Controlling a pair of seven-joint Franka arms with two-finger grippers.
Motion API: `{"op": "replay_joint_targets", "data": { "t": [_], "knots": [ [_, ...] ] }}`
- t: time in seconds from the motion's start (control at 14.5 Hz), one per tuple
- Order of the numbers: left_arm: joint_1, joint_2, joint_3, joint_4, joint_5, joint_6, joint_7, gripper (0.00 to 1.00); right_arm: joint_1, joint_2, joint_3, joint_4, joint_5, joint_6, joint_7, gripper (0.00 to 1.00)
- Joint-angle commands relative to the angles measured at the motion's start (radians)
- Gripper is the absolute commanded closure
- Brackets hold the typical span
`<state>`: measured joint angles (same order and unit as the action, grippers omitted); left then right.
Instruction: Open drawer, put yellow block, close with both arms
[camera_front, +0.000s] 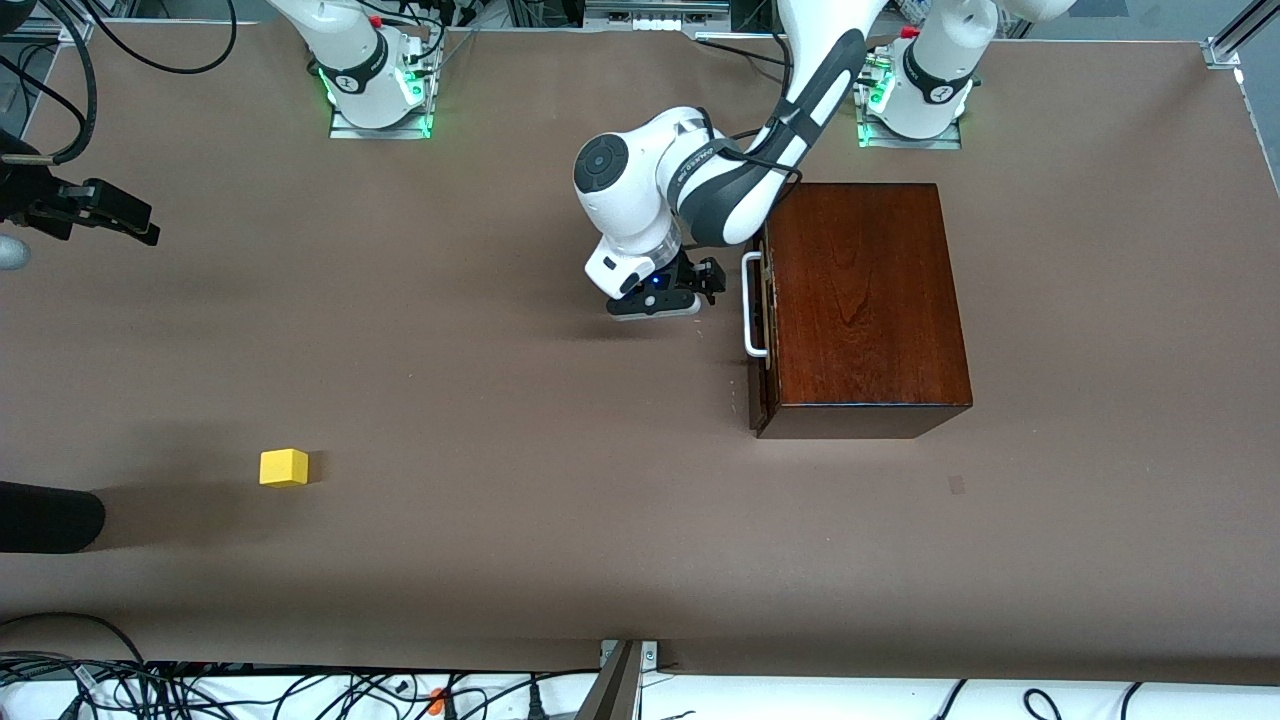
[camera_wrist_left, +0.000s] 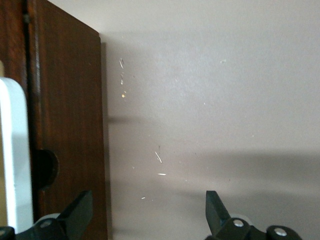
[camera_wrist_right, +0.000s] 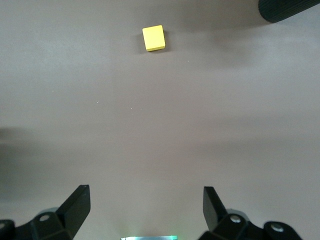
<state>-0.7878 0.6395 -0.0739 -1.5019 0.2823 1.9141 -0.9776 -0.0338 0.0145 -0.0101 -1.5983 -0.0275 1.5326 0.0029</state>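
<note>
Left pincer (camera_front: 672, 290) hangs open beside the shut drawer's (camera_front: 757, 330) handle (camera_front: 750, 305); right pincer (camera_wrist_right: 146, 207) open above the counter (camera_front: 500, 400), yellow block (camera_front: 284, 467) untouched

Left gripper (camera_front: 700, 285) low, jaws spread; right gripper (camera_front: 95, 215) raised, jaws spread.

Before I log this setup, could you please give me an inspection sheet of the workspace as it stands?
Surface: brown table, bare between items.
Job's things: drawer shut in its wooden box, white handle free; yellow block lies alone toward the right arm's end.
Clutter: dark rounded object at the table's edge near the block.
Hands: left hand open, beside the handle, not on it; right hand open over the table edge, waiting, holding nothing.
Cables: bundles along the table's nearest edge, more by the arm bases.
Surroundings: metal frame parts and grey floor beyond the table.
</note>
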Motion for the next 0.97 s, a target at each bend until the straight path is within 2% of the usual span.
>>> {"op": "replay_joint_targets", "data": {
  "t": [0.0, 0.07, 0.35, 0.9],
  "knots": [
    [0.002, -0.011, 0.014, 0.090, 0.024, -0.172, 0.010, 0.00, -0.008, -0.007, 0.004, -0.002, 0.011, -0.003, 0.011, 0.00],
    [0.007, -0.011, 0.022, 0.095, 0.026, -0.208, 0.042, 0.00, -0.008, -0.007, 0.004, -0.002, 0.011, -0.005, 0.011, 0.00],
    [0.007, 0.019, 0.037, 0.083, 0.060, -0.202, 0.053, 0.00, -0.008, -0.008, 0.004, 0.000, 0.011, -0.008, 0.011, 0.00],
    [0.021, 0.049, 0.036, 0.063, 0.060, -0.089, 0.033, 0.00, -0.008, -0.008, 0.004, 0.000, 0.011, -0.005, 0.011, 0.00]
  ]
}}
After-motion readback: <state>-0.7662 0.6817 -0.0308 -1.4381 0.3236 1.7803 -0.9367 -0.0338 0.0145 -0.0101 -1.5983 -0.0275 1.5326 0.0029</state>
